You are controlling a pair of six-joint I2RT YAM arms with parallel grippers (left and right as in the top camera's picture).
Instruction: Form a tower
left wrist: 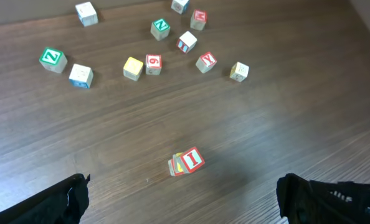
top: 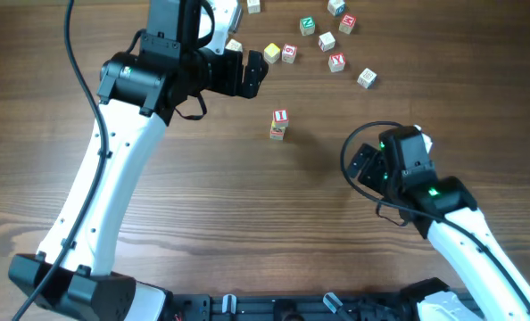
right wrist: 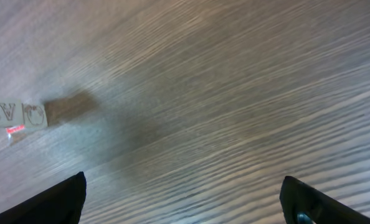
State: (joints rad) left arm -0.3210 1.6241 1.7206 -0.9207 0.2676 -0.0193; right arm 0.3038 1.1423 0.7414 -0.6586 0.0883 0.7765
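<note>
The tower [top: 279, 124] stands near the middle of the table as a narrow stack of small wooden cubes, its white top face bearing a red-framed red "I". From the left wrist view the tower [left wrist: 186, 162] rises just beyond my left gripper [left wrist: 186, 191]. That left gripper [top: 257, 74] hovers up and to the left of the stack, open and holding nothing. My right gripper [top: 360, 167] sits to the right of the stack, also open and empty. In the blurred right wrist view the tower [right wrist: 20, 116] shows at the far left, apart from the right gripper [right wrist: 185, 198].
Several loose alphabet cubes lie scattered at the back of the table: a yellow one [top: 272, 53], a red one [top: 289, 53], a green one [top: 308, 24], a red "Y" one [top: 337, 61] and a pale one [top: 366, 78]. The wooden table [top: 202, 196] is bare around the stack.
</note>
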